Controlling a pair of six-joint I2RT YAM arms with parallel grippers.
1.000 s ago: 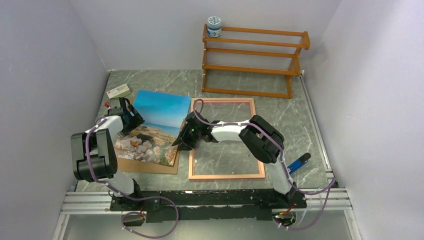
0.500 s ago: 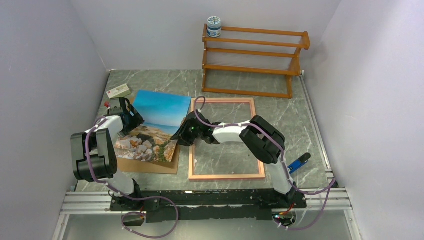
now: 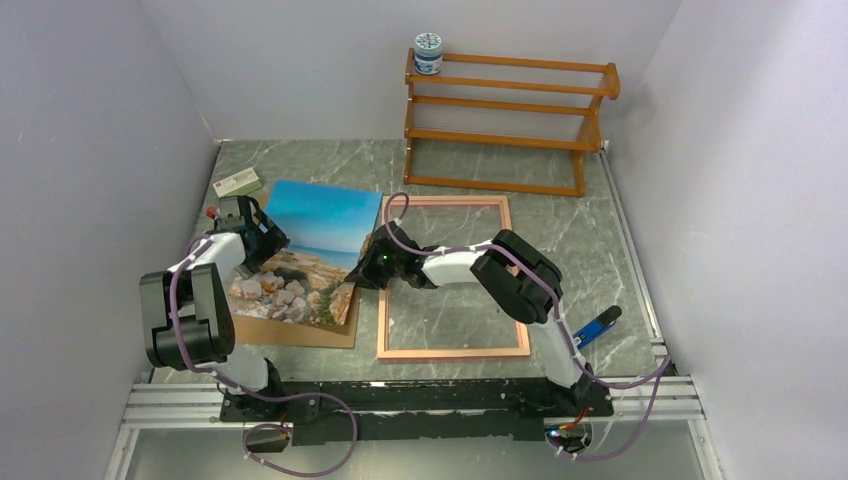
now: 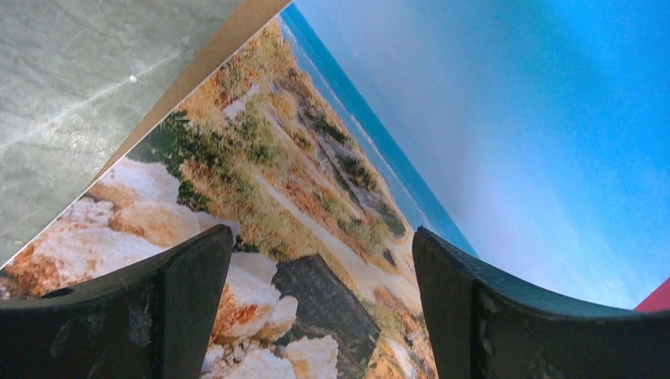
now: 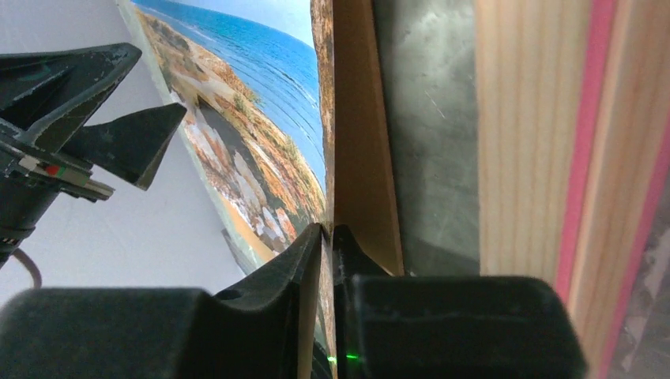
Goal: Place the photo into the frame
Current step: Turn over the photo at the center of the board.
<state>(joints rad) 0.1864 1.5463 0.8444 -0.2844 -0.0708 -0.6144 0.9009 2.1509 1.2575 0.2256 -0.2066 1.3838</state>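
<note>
The photo (image 3: 312,238), a rocky seashore under blue sky, lies on the brown fibreboard panel (image 3: 300,334), its right side lifted. My right gripper (image 3: 362,272) is shut on the photo's right edge; in the right wrist view that edge (image 5: 324,189) runs between the closed fingertips (image 5: 312,241). My left gripper (image 3: 266,238) hovers open over the photo's left part, and the rocks of the photo (image 4: 316,181) show between its fingers (image 4: 182,268). The frame (image 3: 452,203), with its pale wood back up, lies flat to the right of the photo; its wood and pink edge (image 5: 521,142) is beside my right gripper.
An orange-brown wooden rack (image 3: 505,120) stands at the back with a small jar (image 3: 428,53) on top. A small box (image 3: 237,182) lies at the far left. A blue tool (image 3: 597,327) lies near the right rail. White walls enclose three sides.
My right gripper has closed on the photo's right edge and shifted slightly toward the back. The left gripper stays open over the photo.
</note>
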